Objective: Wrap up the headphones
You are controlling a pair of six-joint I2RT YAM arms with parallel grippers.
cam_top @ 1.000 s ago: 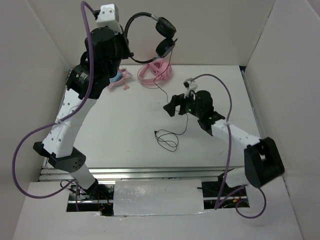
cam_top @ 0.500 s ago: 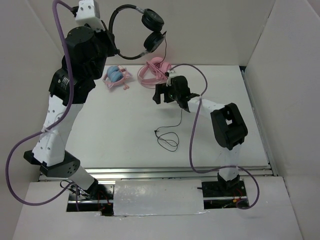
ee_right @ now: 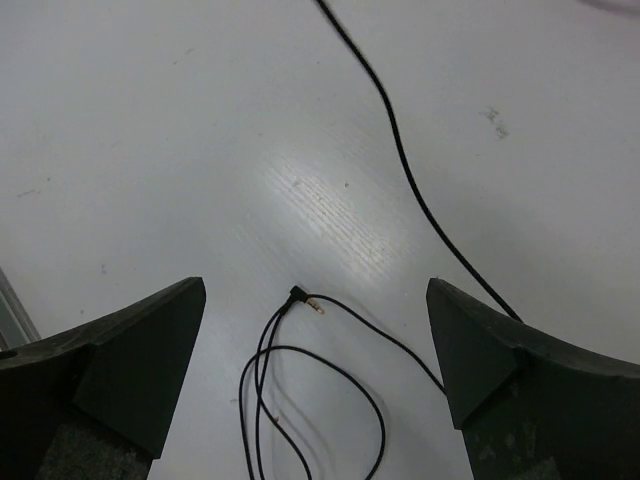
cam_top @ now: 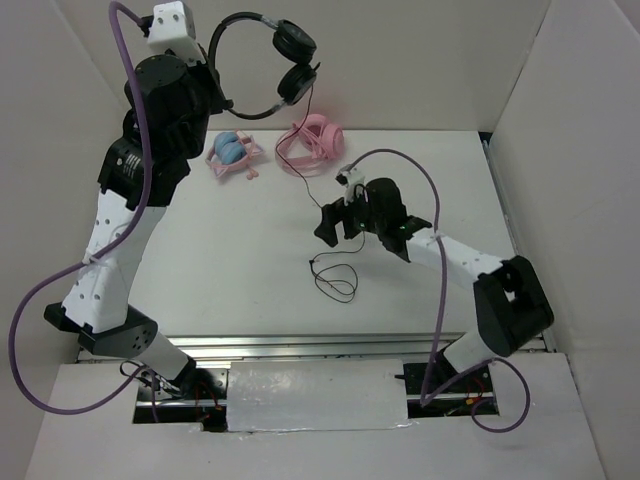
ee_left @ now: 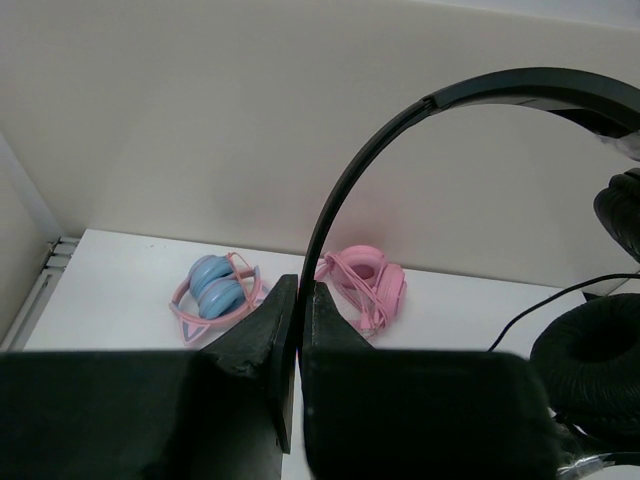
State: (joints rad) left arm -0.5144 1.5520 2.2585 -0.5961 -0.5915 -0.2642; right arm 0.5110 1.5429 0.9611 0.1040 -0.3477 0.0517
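Progress: wrapping not begun. Small black on-ear headphones, with a thin headband and two round padded earcups, hung aloft over the far side of the white table, left of centre. The left claw was clenched on the headband. Their long thin black cable dropped to the table and lay in a loose loop near the middle, plug bare on the surface. No turn of it went round the headband or the earcups.

The right claw hovered low over that loop, jaws spread wide, grasping nothing. Judged remaining: take up the cable and wind the whole length.

Nearby, all-pink plastic headphones and pink headphones with blue earcups lay at the far edge. From above the cable crossed the all-pink pair; possible snag there.
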